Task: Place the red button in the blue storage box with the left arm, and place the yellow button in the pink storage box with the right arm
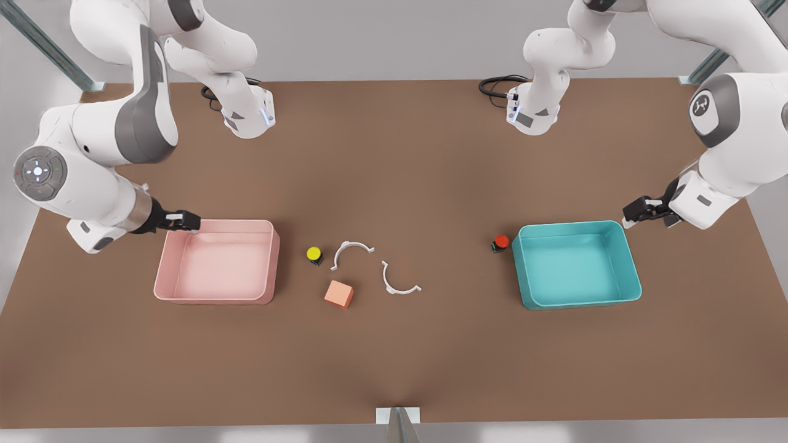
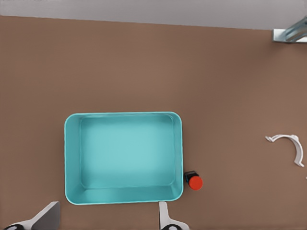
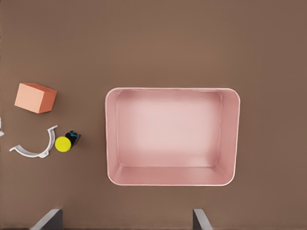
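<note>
A brown bench spreads below. The left pincer hangs wide by the blue storage box; the red button hugs its wall, so a finger could snag there. The right pincer, also wide, hovers by the pink storage box; the yellow button sits left of center beside a white clip, easily bumped.

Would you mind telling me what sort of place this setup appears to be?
Most likely a simulated robot test bench, not a home or shop: a bare brown table framed by metal struts, two white arms mounted at its far edge, and sorting props such as the pink storage box and blue storage box.
</note>
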Motion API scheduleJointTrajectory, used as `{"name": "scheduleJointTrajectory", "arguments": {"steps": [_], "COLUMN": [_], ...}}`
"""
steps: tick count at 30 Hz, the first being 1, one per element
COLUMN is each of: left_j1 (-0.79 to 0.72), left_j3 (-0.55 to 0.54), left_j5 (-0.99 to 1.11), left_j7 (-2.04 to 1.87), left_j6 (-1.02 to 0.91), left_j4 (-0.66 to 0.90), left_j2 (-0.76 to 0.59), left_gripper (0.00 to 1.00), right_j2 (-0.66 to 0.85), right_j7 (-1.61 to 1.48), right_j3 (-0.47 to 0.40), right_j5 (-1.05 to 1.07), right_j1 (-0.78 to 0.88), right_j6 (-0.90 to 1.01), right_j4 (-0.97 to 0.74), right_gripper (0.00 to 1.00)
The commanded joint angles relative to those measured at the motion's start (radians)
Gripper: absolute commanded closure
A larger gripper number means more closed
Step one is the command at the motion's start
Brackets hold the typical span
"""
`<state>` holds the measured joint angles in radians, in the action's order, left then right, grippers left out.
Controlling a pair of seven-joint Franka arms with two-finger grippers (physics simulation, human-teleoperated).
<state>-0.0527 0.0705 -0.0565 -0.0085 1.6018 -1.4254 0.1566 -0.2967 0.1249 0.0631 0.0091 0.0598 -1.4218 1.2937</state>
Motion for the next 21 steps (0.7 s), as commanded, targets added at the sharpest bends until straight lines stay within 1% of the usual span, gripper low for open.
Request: {"name": "scheduleJointTrajectory", "arguments": {"steps": [1, 3, 5, 7, 8, 9, 11, 13, 14, 16, 17, 18, 20, 21], "left_j1": [0.001, 0.004, -0.068, -0.139, -0.176, -0.188, -0.208, -0.237, -0.243, -0.272, -0.279, -0.288, -0.289, -0.289], "left_j3": [0.000, 0.000, -0.006, -0.006, -0.006, -0.006, -0.006, -0.006, -0.006, -0.006, -0.006, -0.006, -0.006, -0.006], "left_j5": [0.001, -0.003, -0.005, -0.009, -0.009, -0.009, -0.023, -0.023, -0.025, -0.023, -0.023, -0.023, -0.026, -0.026], "left_j7": [0.097, -0.048, -0.611, -1.157, -1.378, -1.485, -1.672, -1.798, -1.855, -1.926, -1.970, -1.986, -1.990, -1.990], "left_j6": [0.010, 0.012, 0.014, 0.062, 0.113, 0.127, 0.207, 0.244, 0.335, 0.425, 0.474, 0.509, 0.529, 0.570], "left_j4": [0.000, 0.002, -0.003, -0.007, -0.009, -0.012, -0.073, -0.127, -0.229, -0.306, -0.346, -0.382, -0.411, -0.446], "left_j2": [0.011, 0.011, 0.024, 0.067, 0.106, 0.121, 0.124, 0.115, 0.087, 0.089, 0.090, 0.093, 0.113, 0.115], "left_gripper": [0.00, 0.00, 0.00, 0.00, 0.00, 0.00, 0.00, 0.00, 0.00, 0.00, 0.00, 0.00, 0.00, 0.00], "right_j2": [-0.041, -0.068, -0.081, -0.085, -0.105, -0.122, -0.133, -0.180, -0.214, -0.255, -0.268, -0.323, -0.351, -0.361], "right_j7": [-0.004, -0.005, 0.007, 0.084, 0.122, 0.151, 0.269, 0.288, 0.285, 0.286, 0.285, 0.285, 0.285, 0.326], "right_j3": [0.006, 0.021, 0.026, 0.070, 0.078, 0.084, 0.087, 0.089, 0.090, 0.090, 0.090, 0.090, 0.090, 0.089], "right_j5": [0.054, 0.054, 0.054, 0.054, 0.055, 0.055, 0.052, 0.054, 0.049, 0.049, 0.042, 0.008, 0.003, 0.002], "right_j1": [0.002, 0.008, 0.011, 0.011, 0.023, 0.031, 0.097, 0.132, 0.161, 0.186, 0.186, 0.204, 0.206, 0.199], "right_j6": [-0.029, -0.057, -0.085, -0.152, -0.170, -0.175, -0.212, -0.272, -0.273, -0.312, -0.348, -0.419, -0.543, -0.572], "right_j4": [0.003, 0.003, 0.027, 0.075, 0.078, 0.078, 0.078, 0.078, 0.079, 0.079, 0.079, 0.093, 0.153, 0.171], "right_gripper": [0.00, 0.00, 0.00, 0.00, 0.00, 0.00, 0.00, 0.00, 0.00, 0.00, 0.00, 0.00, 0.00, 0.00]}}
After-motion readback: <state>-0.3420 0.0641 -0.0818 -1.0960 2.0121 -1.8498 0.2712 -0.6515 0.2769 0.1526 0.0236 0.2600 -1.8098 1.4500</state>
